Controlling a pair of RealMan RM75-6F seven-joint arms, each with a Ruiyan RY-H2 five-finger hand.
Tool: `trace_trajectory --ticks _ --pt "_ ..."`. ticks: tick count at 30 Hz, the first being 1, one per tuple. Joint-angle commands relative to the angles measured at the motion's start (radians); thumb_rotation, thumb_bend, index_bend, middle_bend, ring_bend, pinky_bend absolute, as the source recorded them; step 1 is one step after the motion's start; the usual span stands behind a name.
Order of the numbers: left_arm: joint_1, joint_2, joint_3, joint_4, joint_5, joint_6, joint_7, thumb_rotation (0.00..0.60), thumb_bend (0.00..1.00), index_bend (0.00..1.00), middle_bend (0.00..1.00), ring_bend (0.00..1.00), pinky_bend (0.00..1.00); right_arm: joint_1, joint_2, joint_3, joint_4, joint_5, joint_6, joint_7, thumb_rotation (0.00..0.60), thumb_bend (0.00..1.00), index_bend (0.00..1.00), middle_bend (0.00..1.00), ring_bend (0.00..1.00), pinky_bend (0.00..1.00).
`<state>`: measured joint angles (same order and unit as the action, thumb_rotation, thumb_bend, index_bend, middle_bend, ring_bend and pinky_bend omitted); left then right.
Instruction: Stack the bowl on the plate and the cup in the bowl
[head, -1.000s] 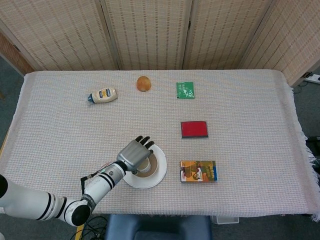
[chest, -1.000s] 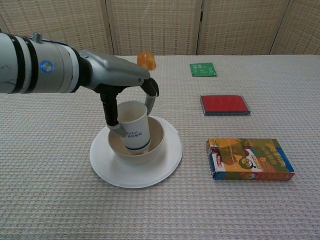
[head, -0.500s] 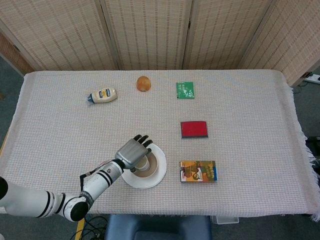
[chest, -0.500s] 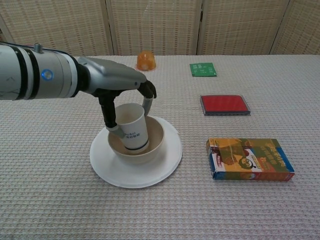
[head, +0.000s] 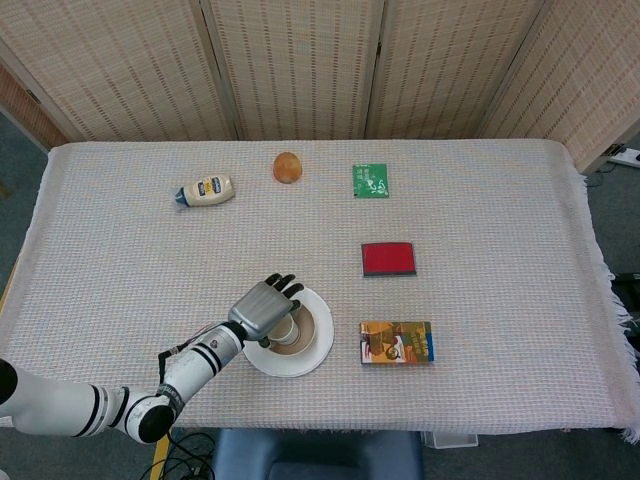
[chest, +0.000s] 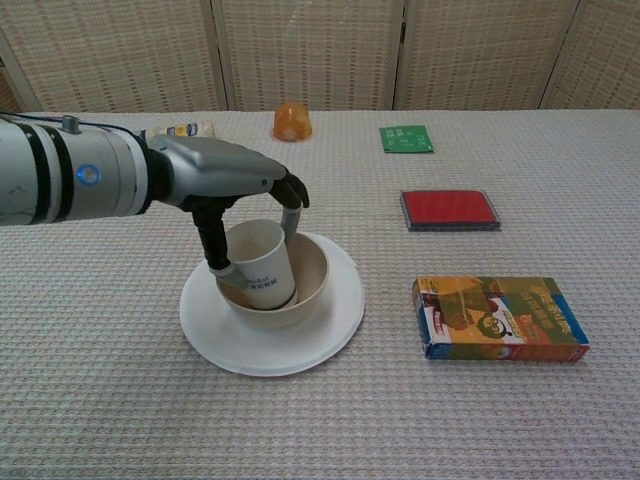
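Cup (head: 287, 330) in head view: mostly hidden under left robot hand (head: 262, 308), part of mouth and side wall showing over bowl (head: 305, 337) on plate (head: 322, 352), near edge of tabletop (head: 520, 230), left of centre. Compared with 1.0 s ago: hand and forearm shifted slightly left and nearer; plate and bowl unmoved. Grip not readable from above. Right robot hand absent from this view. Unrelated items unchanged: mayonnaise bottle (head: 205, 190) far left, orange object (head: 287, 167) far centre, green packet (head: 370, 180) to its right, red case (head: 388, 258) mid right, printed box (head: 396, 342) just right of plate.

Chest view: cup (chest: 259, 262) lower than 1.0 s ago and 0.5 s ago; base now below bowl (chest: 312, 268) rim, sitting inside bowl and tilted, mouth leaning toward left. Blue band visible earlier on lower wall now hidden behind bowl wall. Left robot hand (chest: 235, 185) lower too, thumb and fingers clamped on cup wall from both sides, palm over mouth. Bowl centred on plate (chest: 335, 325), both where they were. Right robot hand absent here as well.

Judgement: bowl-on-plate step complete; cup-in-bowl step close to complete. Remaining: level cup so it stands flat, release, lift hand clear. Risk: release while tilted could tip cup against bowl wall.
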<state>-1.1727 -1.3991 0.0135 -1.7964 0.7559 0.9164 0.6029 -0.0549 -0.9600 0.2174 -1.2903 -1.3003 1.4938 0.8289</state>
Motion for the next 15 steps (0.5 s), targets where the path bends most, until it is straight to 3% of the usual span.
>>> trace_trajectory --ticks 1,9,15 --pt "0.013 -0.017 -0.003 0.019 0.02 -0.01 -0.016 0.6 0.2 0.55 0.15 0.0 0.14 -0.036 -0.01 0.024 0.038 0.029 0.041 0.063 0.6 0.13 0.0 0.05 0.0 0.0" --pt "0.031 -0.055 -0.004 0.058 0.068 -0.028 -0.025 0.6 0.2 0.54 0.15 0.0 0.14 -0.04 -0.007 0.021 0.036 0.01 0.035 0.058 0.6 0.13 0.0 0.05 0.0 0.0" --pt "0.037 -0.059 -0.017 0.059 0.076 -0.021 -0.017 0.6 0.2 0.46 0.15 0.0 0.14 -0.033 -0.006 0.023 0.026 0.005 0.023 0.034 0.6 0.13 0.0 0.05 0.0 0.0"
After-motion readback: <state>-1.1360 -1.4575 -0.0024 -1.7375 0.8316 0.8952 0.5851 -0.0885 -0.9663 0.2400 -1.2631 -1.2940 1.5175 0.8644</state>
